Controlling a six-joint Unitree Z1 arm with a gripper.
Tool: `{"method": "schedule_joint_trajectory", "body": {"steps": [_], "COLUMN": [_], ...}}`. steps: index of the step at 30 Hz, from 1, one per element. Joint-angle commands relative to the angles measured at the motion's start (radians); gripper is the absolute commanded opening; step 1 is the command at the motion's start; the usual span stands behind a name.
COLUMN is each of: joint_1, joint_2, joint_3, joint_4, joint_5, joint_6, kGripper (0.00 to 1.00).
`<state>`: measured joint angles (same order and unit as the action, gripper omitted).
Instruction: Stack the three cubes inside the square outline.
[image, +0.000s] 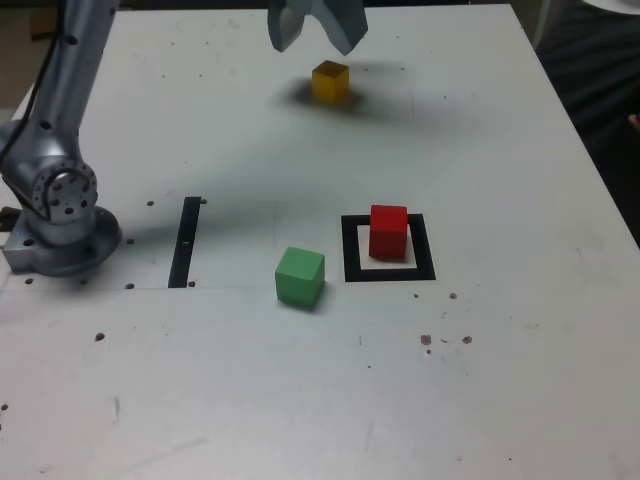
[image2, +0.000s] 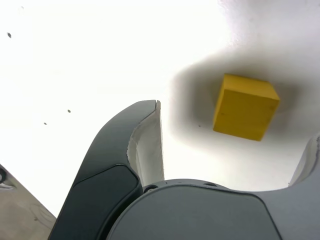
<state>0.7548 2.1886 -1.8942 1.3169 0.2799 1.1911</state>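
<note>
Overall, the worktop (image: 480, 400) is a white, flat surface marked with small dark specks and holes. Its far and right edges give way to a dark background in the exterior view. A narrow black strip (image: 186, 242) lies on the worktop just beside the arm's base (image: 62, 225), which stands at the exterior view's left.

The gripper (image: 315, 30) hangs above the far part of the worktop with its jaws spread wide and nothing between them. The yellow cube (image: 330, 82) rests on the worktop directly below, apart from the jaws; the wrist view shows it lying in the gap between the two spread fingers (image2: 142, 145), touching neither.

The red cube (image: 388, 232) stands inside the square outline (image: 351, 250), toward its far side. The green cube (image: 299, 277) sits on the worktop just outside the outline, on the exterior view's left of it.
</note>
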Motion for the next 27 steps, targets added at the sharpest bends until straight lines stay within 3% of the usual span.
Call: {"method": "schedule_joint_trajectory", "body": {"steps": [1, 11, 17, 21, 27], "joint_1": [-0.004, -0.031, -0.044, -0.049, -0.063], "joint_2": [0.01, 0.066, 0.106, 0.124, 0.124], "joint_3": [0.004, 0.014, 0.01, 0.008, 0.015], "joint_4": [-0.007, -0.034, -0.041, -0.048, -0.071], "joint_5": [0.004, 0.007, 0.004, 0.01, 0.034], "joint_6": [0.002, 0.002, -0.016, -0.047, -0.073], "kGripper": [0.99, 0.99, 0.92, 0.78, 0.4]}}
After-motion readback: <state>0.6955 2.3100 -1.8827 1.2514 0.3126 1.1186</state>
